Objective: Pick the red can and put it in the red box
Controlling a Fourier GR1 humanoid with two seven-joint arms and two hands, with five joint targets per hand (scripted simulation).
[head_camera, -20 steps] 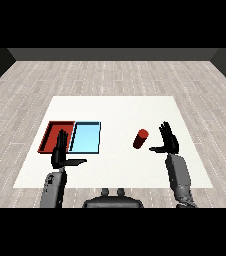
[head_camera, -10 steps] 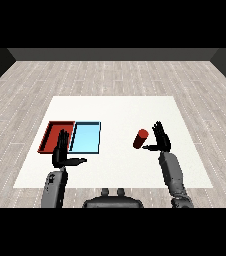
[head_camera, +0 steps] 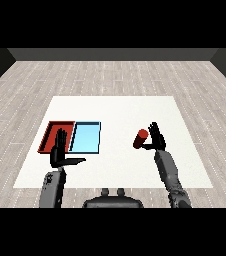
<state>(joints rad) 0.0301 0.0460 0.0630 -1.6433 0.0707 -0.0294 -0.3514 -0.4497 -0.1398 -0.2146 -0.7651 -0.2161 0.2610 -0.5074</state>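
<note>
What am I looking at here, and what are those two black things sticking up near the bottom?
Those are a humanoid robot's two hands on grey forearms, seen from its own head, looking down across a white table. On the table lie a red tray and a light blue tray side by side, and a red can further right. The left hand is open near the red tray. The right hand is open right beside the can, its fingers not curled round it, so nothing is held.

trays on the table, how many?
2, side by side at the table's left: red tray on the outside, light blue tray right of it. None look hidden.
</note>
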